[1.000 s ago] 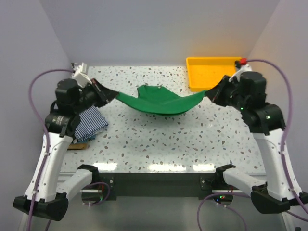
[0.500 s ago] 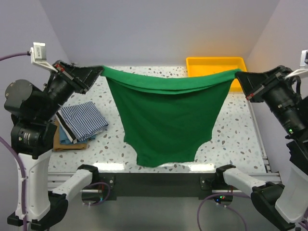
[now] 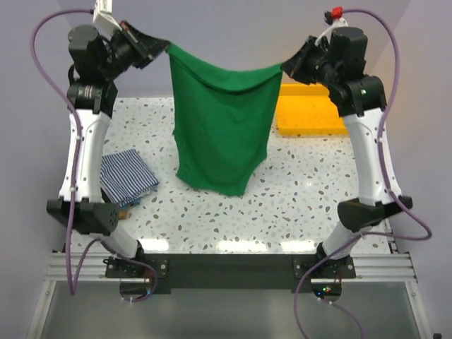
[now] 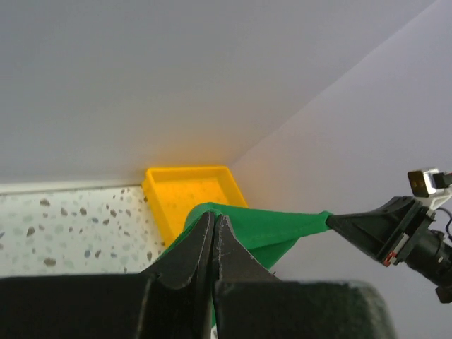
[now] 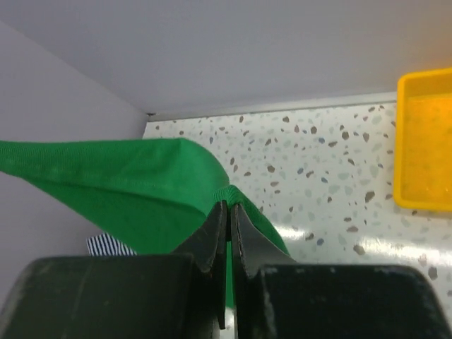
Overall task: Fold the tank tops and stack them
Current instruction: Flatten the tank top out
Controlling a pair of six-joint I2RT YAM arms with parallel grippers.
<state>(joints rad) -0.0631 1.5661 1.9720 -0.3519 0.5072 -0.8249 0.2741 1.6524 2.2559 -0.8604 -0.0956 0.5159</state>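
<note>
A plain green tank top (image 3: pixel 222 120) hangs high over the table, stretched between both arms, its lower end near the tabletop. My left gripper (image 3: pixel 164 48) is shut on its upper left corner (image 4: pixel 212 212), and my right gripper (image 3: pixel 287 67) is shut on its upper right corner (image 5: pixel 227 201). A folded thin navy-white striped tank top (image 3: pixel 127 176) lies at the left of the table, with a sliver of tan cloth (image 3: pixel 126 205) under it. The striped top also peeks out below the green cloth (image 5: pixel 109 246) in the right wrist view.
A yellow plastic tray (image 3: pixel 307 113) sits at the back right of the speckled table (image 3: pixel 304 205), seen as well in the left wrist view (image 4: pixel 191 194). White walls close the back and both sides.
Both arms have lifted the green tank top from a low sag over the table to a high hang. The grippers have also come closer together, so the cloth now hangs narrower.
</note>
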